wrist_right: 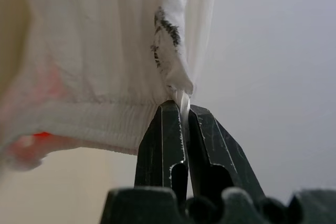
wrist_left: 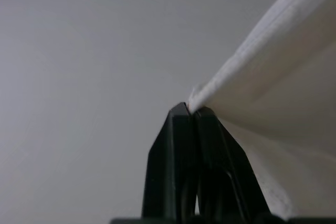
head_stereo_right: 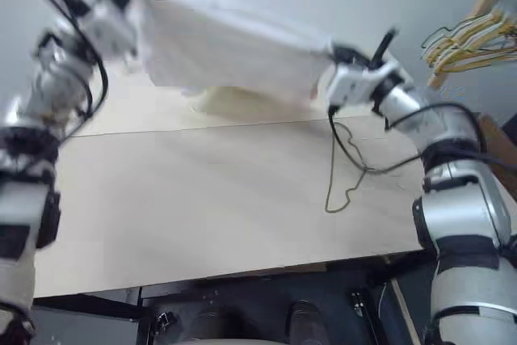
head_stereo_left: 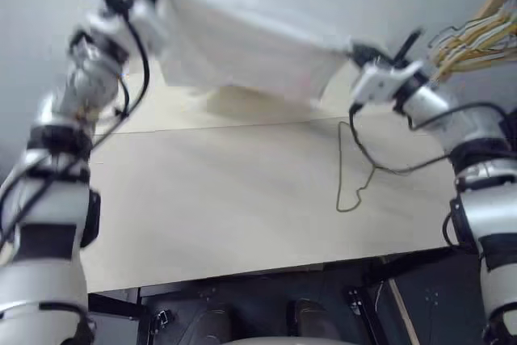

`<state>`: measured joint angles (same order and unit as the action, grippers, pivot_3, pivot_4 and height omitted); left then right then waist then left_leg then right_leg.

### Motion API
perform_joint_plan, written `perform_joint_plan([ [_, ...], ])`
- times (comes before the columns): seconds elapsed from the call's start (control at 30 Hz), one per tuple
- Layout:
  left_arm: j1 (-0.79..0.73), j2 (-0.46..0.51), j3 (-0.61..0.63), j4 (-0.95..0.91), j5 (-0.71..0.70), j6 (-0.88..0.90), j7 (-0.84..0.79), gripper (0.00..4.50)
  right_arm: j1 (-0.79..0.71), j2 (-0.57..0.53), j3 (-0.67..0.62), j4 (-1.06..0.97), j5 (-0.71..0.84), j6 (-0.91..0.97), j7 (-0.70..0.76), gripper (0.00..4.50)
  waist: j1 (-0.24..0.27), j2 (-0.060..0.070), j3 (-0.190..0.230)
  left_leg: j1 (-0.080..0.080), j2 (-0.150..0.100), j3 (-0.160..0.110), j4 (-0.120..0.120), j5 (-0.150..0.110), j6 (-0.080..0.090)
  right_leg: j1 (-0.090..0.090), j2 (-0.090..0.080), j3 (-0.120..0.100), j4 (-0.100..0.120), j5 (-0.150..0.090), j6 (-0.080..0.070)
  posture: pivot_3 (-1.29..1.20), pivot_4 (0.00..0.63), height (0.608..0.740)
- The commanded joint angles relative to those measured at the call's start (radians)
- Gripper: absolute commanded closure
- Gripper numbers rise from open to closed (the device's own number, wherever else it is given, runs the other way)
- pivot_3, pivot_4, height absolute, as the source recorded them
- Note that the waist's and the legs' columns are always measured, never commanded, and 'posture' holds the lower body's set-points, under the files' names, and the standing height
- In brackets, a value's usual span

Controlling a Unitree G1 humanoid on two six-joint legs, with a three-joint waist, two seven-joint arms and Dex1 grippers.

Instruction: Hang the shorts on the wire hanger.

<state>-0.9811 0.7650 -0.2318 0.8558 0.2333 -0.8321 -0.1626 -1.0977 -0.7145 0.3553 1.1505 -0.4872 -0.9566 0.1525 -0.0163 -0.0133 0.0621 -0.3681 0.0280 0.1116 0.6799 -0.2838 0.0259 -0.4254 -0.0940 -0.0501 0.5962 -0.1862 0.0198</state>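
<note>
Shorts [head_stereo_left: 242,54] are airborne, stretched between both grippers above the far part of the pale wooden surface [head_stereo_left: 226,224], nothing touching it. Left gripper [wrist_left: 191,109]: fingers pinched tight on a hemmed corner of the cloth. Right gripper [wrist_right: 181,109]: fingers clamped on a small tab of fabric right at the gathered elastic waistband, beside the dark stitch marks and the pink tint.

Handling read: thin white cloth, very light, fully limp. It sags in the middle between the two grips and will drape wherever it's unsupported. Not fragile, not especially slippery, but the right pinch holds only a sliver of fabric, so a hard tug could pull it free. The waistband is the best place to hold: thicker and gathered, gives the fingers more bite. Keeping it spread under mild tension looks right for laying it over a bar.

Wire hanger [head_stereo_left: 349,169] lies flat on the surface below the right gripper, well apart from the shorts. Thin, stiff, light wire; it will skid if nudged, and both grippers are occupied, so getting cloth onto it means either draping over it where it lies or freeing one gripper.

A bunch of yellow and dark hangers [head_stereo_left: 477,34] hangs at far right, not the target.
</note>
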Motion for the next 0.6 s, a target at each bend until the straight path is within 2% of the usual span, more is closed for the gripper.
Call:
perform_joint_plan([
  [0.03,0.28,0.085,0.021,-0.313,-0.21,0.033,-0.247,4.44,0.072,-0.017,-0.001,-0.041,0.071,-0.095,0.171,4.5,-0.026,0.001,-0.001,0.001,0.001,0.001,0.0,0.0,0.0,0.0,0.001,0.001,0.001,0.0,0.0,0.1,0.0,0.74],
  [0.1,0.437,0.121,0.047,-0.441,-0.281,0.086,-0.327,4.44,0.124,-0.02,0.007,-0.058,0.063,-0.115,0.208,4.5,-0.046,0.001,-0.001,0.001,0.003,0.002,0.0,0.0,0.0,-0.002,0.002,0.003,0.002,0.001,-0.002,0.11,0.0,0.74],
  [0.27,0.716,0.252,0.085,-0.664,-0.37,0.203,-0.532,4.44,0.23,-0.034,0.024,-0.104,0.042,-0.156,0.265,4.5,-0.042,0.001,-0.001,0.004,0.004,0.002,0.003,0.001,-0.002,-0.003,0.002,0.007,0.013,0.001,-0.003,0.13,0.007,0.74],
  [0.37,0.807,0.33,0.096,-0.757,-0.415,0.268,-0.661,4.44,0.271,-0.053,0.029,-0.133,0.006,-0.166,0.254,4.5,-0.023,0.001,-0.001,0.016,0.005,0.005,0.002,-0.005,0.008,0.004,0.0,0.011,0.015,-0.001,-0.004,0.13,0.013,0.74],
  [0.5,0.918,0.439,0.096,-0.882,-0.461,0.337,-0.84,4.44,0.316,-0.087,0.036,-0.174,-0.063,-0.176,0.214,4.5,0.002,0.001,-0.002,0.018,0.006,0.007,0.003,-0.003,0.01,0.003,0.0,0.012,0.016,-0.002,-0.005,0.14,0.018,0.74],
  [0.6,0.987,0.484,0.112,-0.978,-0.504,0.39,-0.922,4.44,0.357,-0.11,0.031,-0.224,-0.107,-0.169,0.171,4.5,0.012,0.001,-0.002,0.015,0.006,0.007,0.003,-0.003,0.011,0.001,0.0,0.013,0.016,-0.003,-0.006,0.12,0.029,0.74],
])
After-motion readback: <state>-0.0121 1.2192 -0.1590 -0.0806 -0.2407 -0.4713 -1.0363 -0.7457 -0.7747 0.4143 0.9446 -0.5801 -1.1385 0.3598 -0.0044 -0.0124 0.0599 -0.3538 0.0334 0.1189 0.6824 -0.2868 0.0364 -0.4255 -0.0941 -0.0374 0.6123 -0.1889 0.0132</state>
